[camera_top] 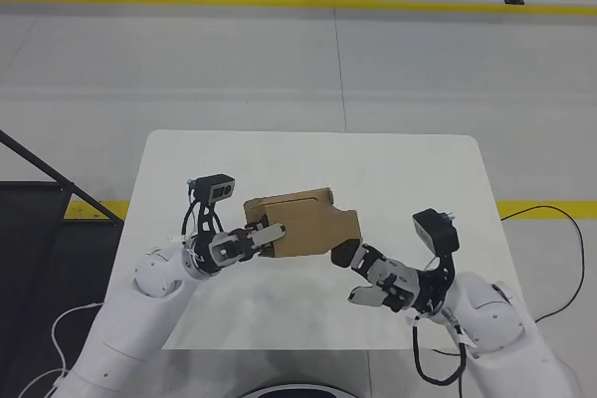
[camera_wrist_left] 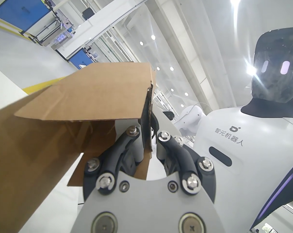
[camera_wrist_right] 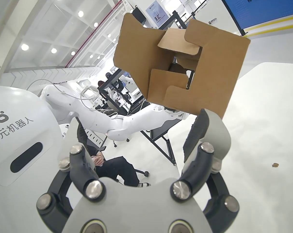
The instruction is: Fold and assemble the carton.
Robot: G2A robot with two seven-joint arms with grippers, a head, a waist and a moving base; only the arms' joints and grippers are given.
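A brown cardboard carton [camera_top: 300, 223] is held above the middle of the white table [camera_top: 398, 169]. My left gripper [camera_top: 267, 239] is shut on the carton's wall at its left end; in the left wrist view the cardboard edge [camera_wrist_left: 147, 122] is pinched between the two fingers. My right gripper [camera_top: 356, 276] stands open just below the carton's right end, one finger close under its corner. In the right wrist view the carton's end [camera_wrist_right: 180, 66] faces me with its interlocking flaps partly folded in and a gap in the centre.
A black frame with dark fabric [camera_top: 20, 249] stands off the table's left side. A small brown scrap [camera_wrist_right: 275, 164] lies on the table near my right gripper. Yellow floor lines [camera_top: 547, 209] run behind the table.
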